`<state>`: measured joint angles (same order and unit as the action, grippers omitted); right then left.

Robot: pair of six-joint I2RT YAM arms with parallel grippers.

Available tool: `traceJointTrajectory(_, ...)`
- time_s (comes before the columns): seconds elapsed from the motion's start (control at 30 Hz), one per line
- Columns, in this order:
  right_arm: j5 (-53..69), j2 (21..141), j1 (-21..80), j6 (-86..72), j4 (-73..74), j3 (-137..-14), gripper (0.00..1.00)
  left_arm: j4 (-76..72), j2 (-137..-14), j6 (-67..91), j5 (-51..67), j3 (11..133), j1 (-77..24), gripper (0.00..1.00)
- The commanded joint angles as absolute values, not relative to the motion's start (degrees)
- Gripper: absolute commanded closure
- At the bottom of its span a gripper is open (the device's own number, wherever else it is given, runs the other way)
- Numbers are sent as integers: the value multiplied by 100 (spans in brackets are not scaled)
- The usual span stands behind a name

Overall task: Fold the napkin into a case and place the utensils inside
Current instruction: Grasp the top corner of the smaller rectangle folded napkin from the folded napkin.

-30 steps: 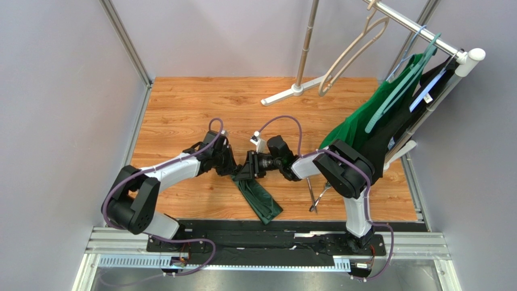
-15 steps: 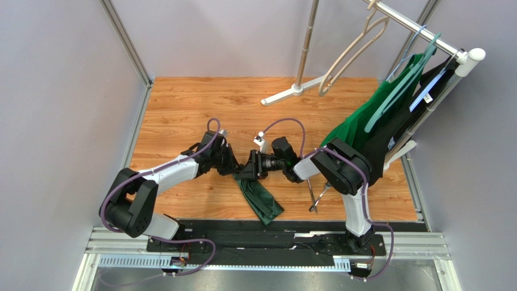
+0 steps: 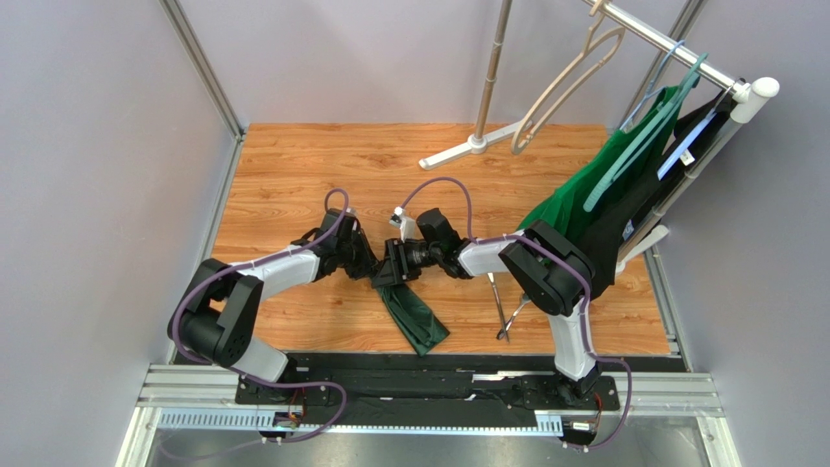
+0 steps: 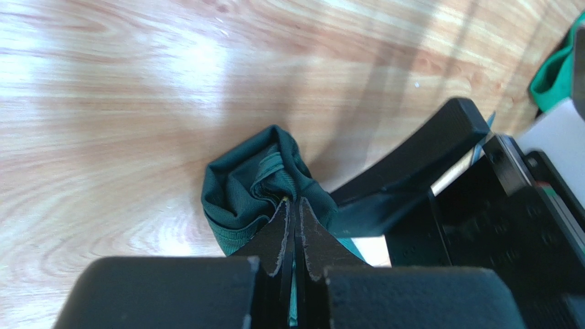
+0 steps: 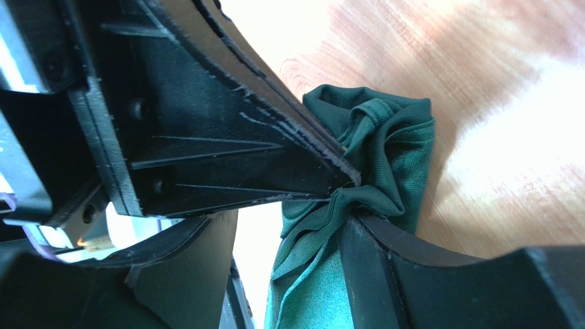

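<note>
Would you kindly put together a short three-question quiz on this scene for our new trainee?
1. True or false: the left end effector is shut on the napkin.
2. Where do the utensils lie? A) inside the napkin; B) on the table, apart from the napkin; C) in the left end effector.
3. Fill in: the right end effector, next to the bunched cloth, has its jaws ____.
Key: 1 true; 2 B; 3 open.
</note>
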<state>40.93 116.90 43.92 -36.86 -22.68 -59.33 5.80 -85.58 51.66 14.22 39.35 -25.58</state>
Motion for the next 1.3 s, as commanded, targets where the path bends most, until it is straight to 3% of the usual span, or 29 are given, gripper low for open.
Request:
traceJointTrajectory(0.0, 3244, 11427, 4509, -3391, -1597, -5927, 36, 667, -8587, 5221, 1767, 3814, -2690, 100)
traceJointTrajectory(0.67, 3068, 10451, 4386, -3393, -1196, -5396, 32, 677, -8402, 5062, 1819, 3718, -2558, 100)
traceJointTrajectory(1.27, 2743, 10556, 4869, -2716, -246, -6206, 37, 729, -8367, 5054, 1819, 3735, -2558, 100)
